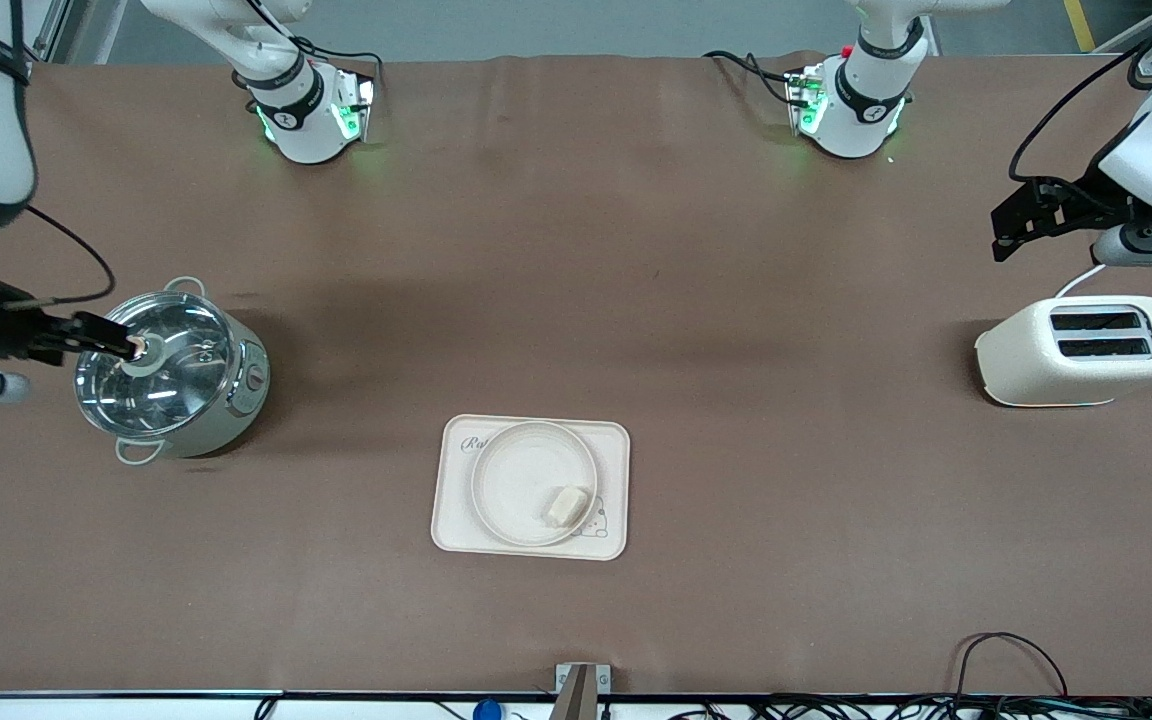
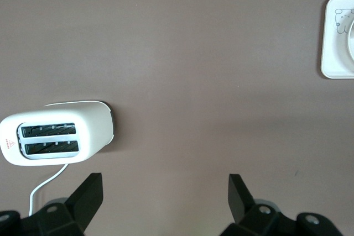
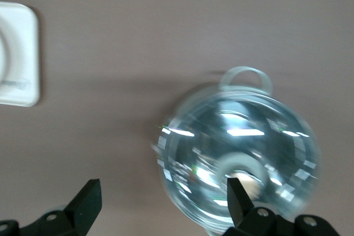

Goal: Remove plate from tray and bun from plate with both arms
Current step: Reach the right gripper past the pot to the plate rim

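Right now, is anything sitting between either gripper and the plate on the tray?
Nothing visible does. The plate with the bun lies on the tray with bare table toward both ends. The right gripper hangs open over the lidded pot; the left gripper hangs open near the toaster.

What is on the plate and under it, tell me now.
On the plate lies one bun, near the rim. Under the plate sits the tray; the plate covers part of its "Rabbit" script and rabbit drawing, so the tray's middle cannot be seen.
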Action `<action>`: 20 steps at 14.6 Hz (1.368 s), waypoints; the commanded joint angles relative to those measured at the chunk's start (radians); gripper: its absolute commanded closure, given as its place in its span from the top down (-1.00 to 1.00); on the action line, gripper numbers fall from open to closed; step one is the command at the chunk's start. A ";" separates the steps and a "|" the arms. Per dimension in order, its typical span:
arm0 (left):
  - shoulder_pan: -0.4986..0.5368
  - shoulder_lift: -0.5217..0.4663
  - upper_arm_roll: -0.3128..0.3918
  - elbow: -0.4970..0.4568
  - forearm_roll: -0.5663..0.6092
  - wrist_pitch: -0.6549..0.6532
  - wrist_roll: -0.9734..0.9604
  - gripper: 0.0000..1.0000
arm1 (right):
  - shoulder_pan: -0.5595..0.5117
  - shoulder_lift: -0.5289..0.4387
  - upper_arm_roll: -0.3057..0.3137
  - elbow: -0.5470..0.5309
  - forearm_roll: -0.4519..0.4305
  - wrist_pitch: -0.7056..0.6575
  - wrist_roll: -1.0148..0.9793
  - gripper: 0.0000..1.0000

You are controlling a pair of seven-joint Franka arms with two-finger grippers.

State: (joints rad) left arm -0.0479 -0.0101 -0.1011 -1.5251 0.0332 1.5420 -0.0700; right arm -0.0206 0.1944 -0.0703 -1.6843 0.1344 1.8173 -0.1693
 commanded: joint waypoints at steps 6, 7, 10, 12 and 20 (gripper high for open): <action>0.002 0.025 -0.002 0.016 0.007 0.024 0.013 1.00 | 0.164 0.206 0.000 0.002 0.273 0.247 0.017 1.00; 0.003 0.025 0.000 0.016 0.007 0.024 0.015 1.00 | 0.192 0.236 0.000 0.002 0.304 0.281 0.019 1.00; 0.002 0.025 -0.002 0.016 0.005 0.024 0.015 1.00 | 0.275 0.322 0.000 0.006 0.399 0.387 0.034 1.00; 0.002 0.018 0.000 0.016 0.005 0.024 0.015 1.00 | 0.330 0.388 0.000 0.021 0.444 0.476 0.094 1.00; 0.017 0.016 -0.002 0.014 0.008 0.015 0.015 1.00 | 0.479 0.603 -0.002 0.165 0.626 0.616 0.246 0.91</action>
State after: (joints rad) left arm -0.0404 0.0114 -0.1005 -1.5185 0.0332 1.5666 -0.0700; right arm 0.4362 0.7388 -0.0613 -1.5998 0.7407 2.4333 0.0258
